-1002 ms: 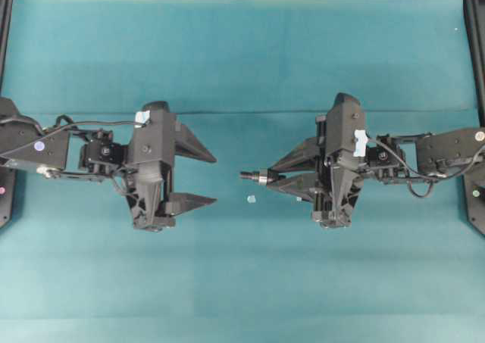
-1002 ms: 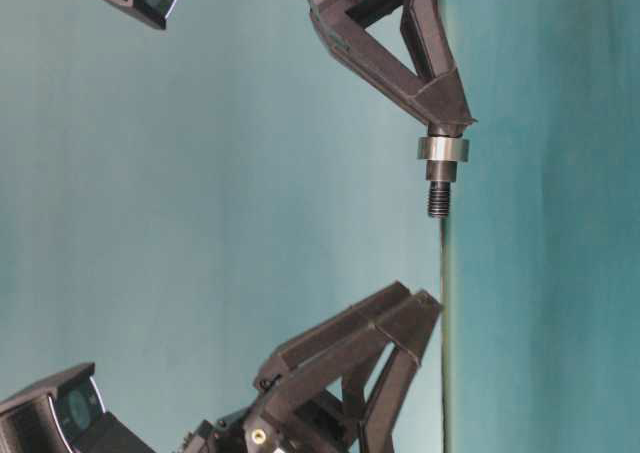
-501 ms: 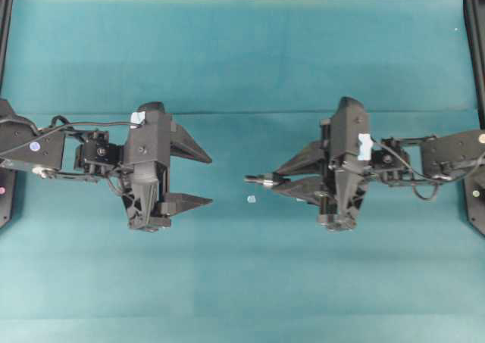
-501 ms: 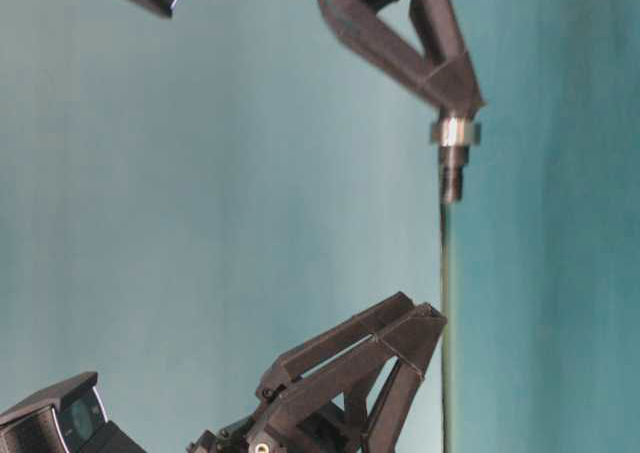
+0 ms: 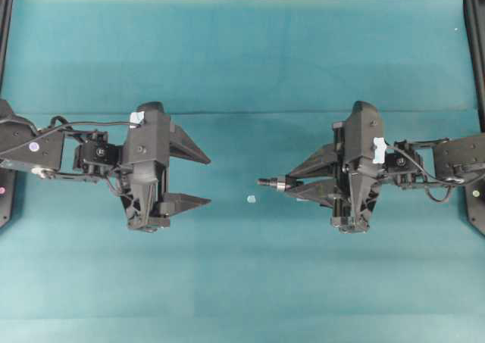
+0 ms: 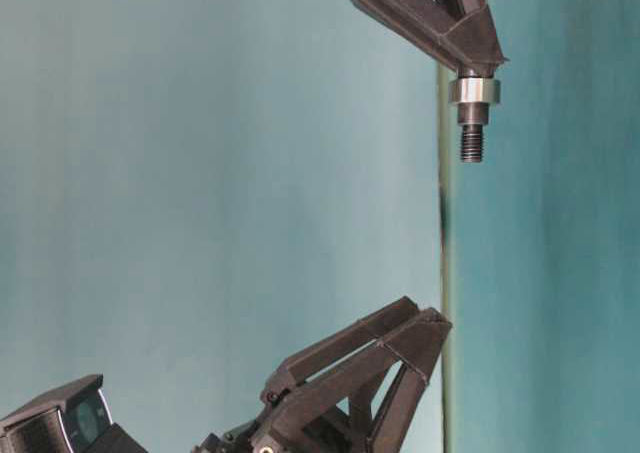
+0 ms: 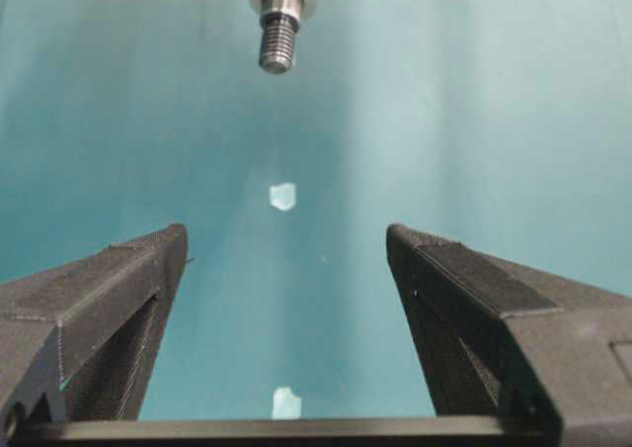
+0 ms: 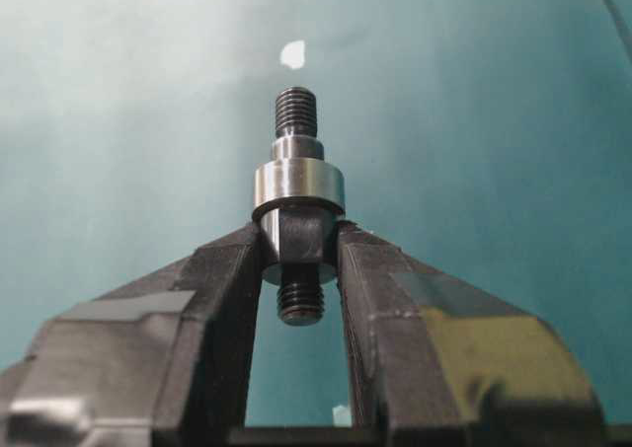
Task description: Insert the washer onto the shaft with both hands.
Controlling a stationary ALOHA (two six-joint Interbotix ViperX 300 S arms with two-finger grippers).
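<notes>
My right gripper [image 5: 297, 185], pinching the shaft [image 8: 296, 232] with the washer [image 8: 298, 188] already on it, has retreated toward frame right. My left gripper [image 5: 199, 178] stays spread, empty, centre-left. Looks done to me.

arms: matte black plastic, black cables looped at wrists | left gripper [image 5: 210, 179]: wedge-shaped ribbed black fingers, white tape patch on housing | right gripper [image 5: 294, 183]: same build, white tape patch, brass-coloured screws seen

The shaft [image 5: 271, 182], ringed by the washer [image 5: 280, 184], was gripped by the right tool [image 5: 292, 185]; the left tool [image 5: 206, 180] was spread wide, empty.
</notes>
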